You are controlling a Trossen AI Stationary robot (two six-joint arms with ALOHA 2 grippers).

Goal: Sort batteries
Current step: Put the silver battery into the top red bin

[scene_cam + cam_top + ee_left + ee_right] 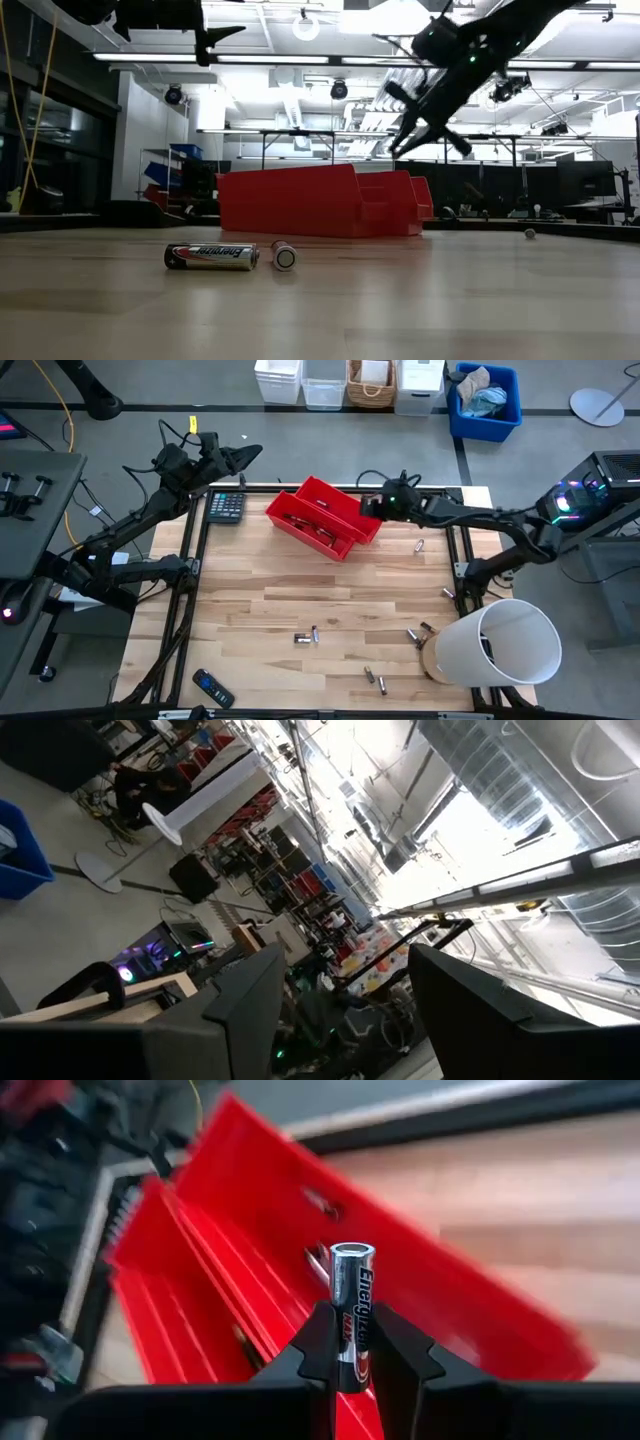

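Your right gripper [350, 1365] is reached out over the red bins [322, 517] near the table's [300, 600] far edge, held above them. Its fingers are clamped on one battery [351, 1310], standing upright between them. A few batteries already lie inside the bins. Loose batteries [306, 637] are scattered toward the table's near edge; two lie side by side in the low view. Your left gripper [240, 457] is raised off the far left corner, beyond the calculator [226, 506], fingers spread apart, holding nothing.
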